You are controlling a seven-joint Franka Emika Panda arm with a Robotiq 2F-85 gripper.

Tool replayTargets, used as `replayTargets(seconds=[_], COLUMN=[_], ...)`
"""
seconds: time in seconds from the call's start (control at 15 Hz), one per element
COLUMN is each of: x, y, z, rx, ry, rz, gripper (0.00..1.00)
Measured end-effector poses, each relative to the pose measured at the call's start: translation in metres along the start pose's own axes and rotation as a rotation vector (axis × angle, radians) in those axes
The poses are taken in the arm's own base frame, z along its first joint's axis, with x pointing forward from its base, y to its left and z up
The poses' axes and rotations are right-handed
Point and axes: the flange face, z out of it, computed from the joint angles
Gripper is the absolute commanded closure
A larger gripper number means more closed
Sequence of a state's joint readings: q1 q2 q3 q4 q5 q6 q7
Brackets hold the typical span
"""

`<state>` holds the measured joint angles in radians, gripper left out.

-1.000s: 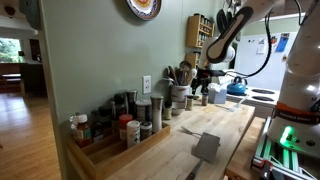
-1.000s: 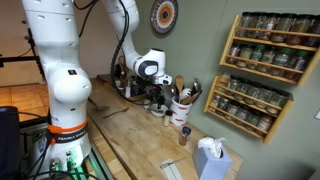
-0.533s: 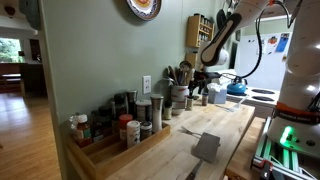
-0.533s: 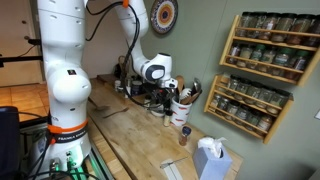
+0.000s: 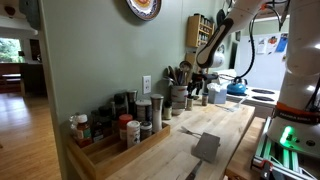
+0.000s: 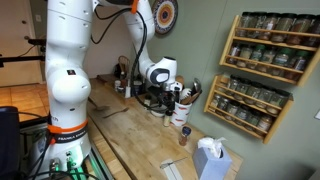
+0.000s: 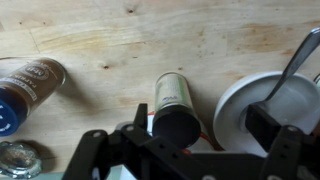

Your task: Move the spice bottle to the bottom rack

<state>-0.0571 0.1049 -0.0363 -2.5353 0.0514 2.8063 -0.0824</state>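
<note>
Wrist view: a brown-labelled jar (image 7: 30, 85) lies on the wooden counter (image 7: 120, 30). Next, the spice bottle (image 7: 176, 100) sits below the gripper's (image 7: 200, 125) spread jaws, not clamped. A white crock (image 7: 230, 118) follows. In an exterior view, the bottom rack (image 6: 247, 118) hangs on the wall, well apart.

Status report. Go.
Gripper open. Spice bottle below its fingers, not gripped. White utensil crock tight beside it. Bottom rack not reached.

Dark-capped spice bottle (image 7: 176, 104) sits on counter (image 7: 150, 30), apart from bottom rack (image 6: 241, 118).
</note>
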Motion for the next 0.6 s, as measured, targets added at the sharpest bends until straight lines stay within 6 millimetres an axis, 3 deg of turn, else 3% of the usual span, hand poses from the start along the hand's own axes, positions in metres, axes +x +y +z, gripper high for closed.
replayTargets(seconds=[0.53, 0.6], x=[0.009, 0.01], y=[0.011, 0.011], z=[0.024, 0.026], rx=[0.019, 0.023], ry=[-0.02, -0.017], rz=[0.008, 0.009], gripper=[0.0, 0.04])
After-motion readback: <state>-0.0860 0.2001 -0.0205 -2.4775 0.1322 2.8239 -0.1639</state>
